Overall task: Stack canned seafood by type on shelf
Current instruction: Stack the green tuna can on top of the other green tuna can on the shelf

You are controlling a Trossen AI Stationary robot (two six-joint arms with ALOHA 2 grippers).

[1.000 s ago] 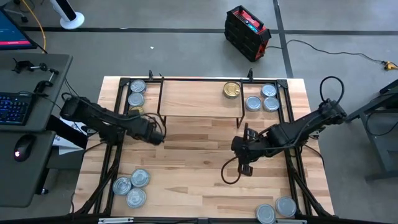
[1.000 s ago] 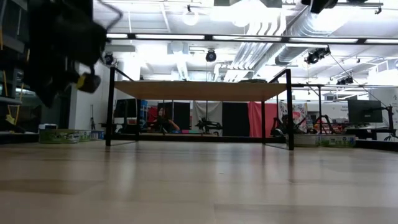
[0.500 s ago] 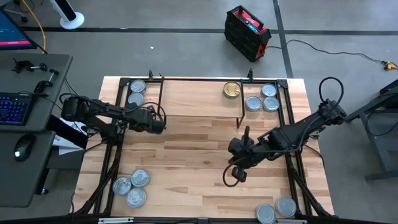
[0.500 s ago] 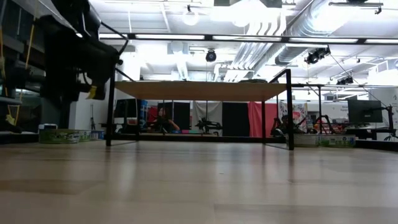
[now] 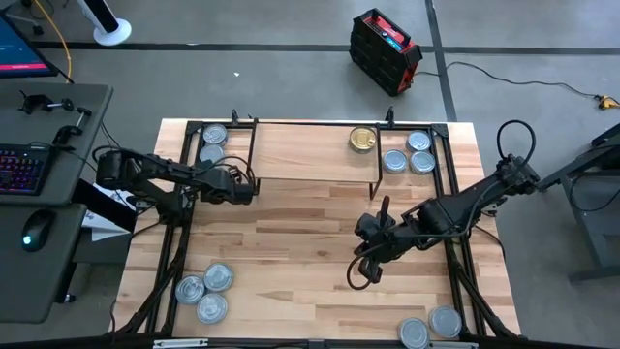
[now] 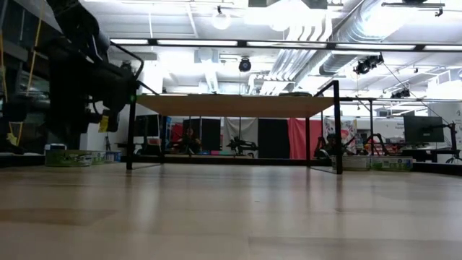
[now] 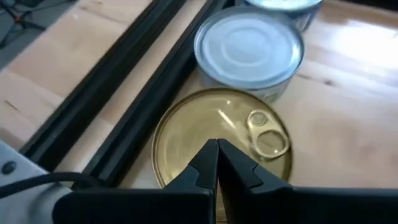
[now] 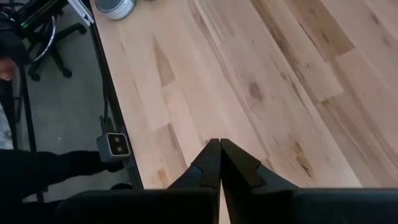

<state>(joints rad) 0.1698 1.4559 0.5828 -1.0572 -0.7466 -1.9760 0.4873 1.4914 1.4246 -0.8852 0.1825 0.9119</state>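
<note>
left gripper: pinched shut, empty, poised above gold tin at far-left, probably lining up a grab
right gripper: closed, holding nothing, parked mid-table

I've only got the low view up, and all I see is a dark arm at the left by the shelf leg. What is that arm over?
Observer: The left gripper is shut, hovering over a gold tin with a pull tab.
Operator: Anything beside that tin?
Observer: A silver-lidded tin sits right next to it, near the black frame rail.
Operator: Where's the other arm?
Observer: The right gripper is shut over bare tabletop, mid-table, holding nothing.
Operator: Is anything on the shelf yet?
Observer: One gold tin lies on the shelf, near its right end.
</note>
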